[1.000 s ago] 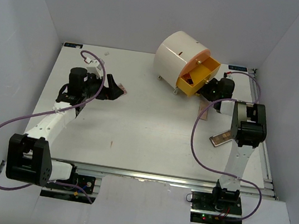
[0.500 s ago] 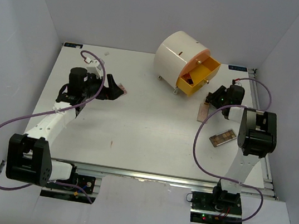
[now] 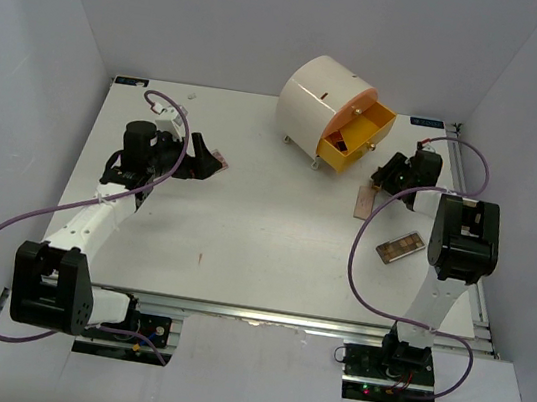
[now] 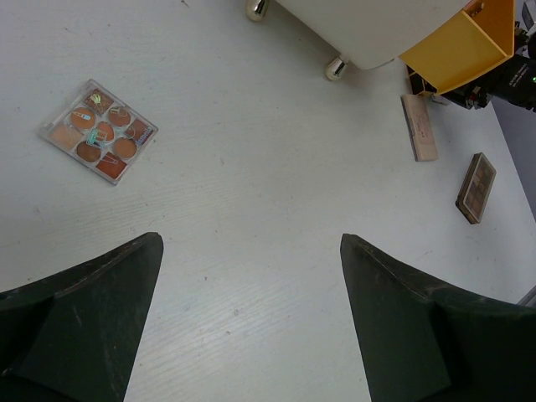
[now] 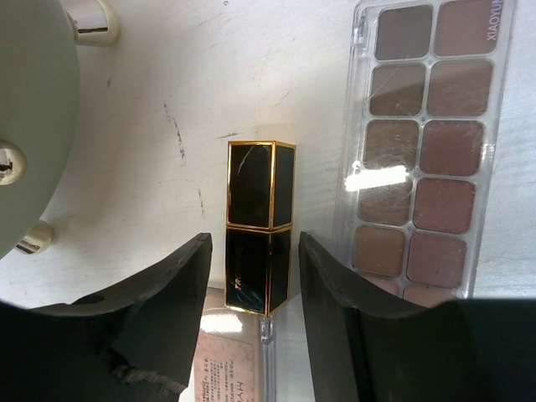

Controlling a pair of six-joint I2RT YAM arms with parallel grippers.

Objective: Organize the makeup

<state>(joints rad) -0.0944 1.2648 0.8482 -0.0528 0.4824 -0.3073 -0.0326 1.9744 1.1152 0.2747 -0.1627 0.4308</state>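
Right tool (image 5: 253,244) shifted, straddling lipstick (image 5: 260,186) (palette (image 5: 423,142) cropped)

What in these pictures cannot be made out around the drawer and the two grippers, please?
- Yellow drawer: its contents are too small and shadowed in the top view, and the left wrist view cuts it off at the edge.
- Lipstick tube: hidden in the top view by the right gripper.
- Clear palette: cut off by the right wrist view's edges and one finger.
- Square palette: partly hidden in the top view by the left gripper.
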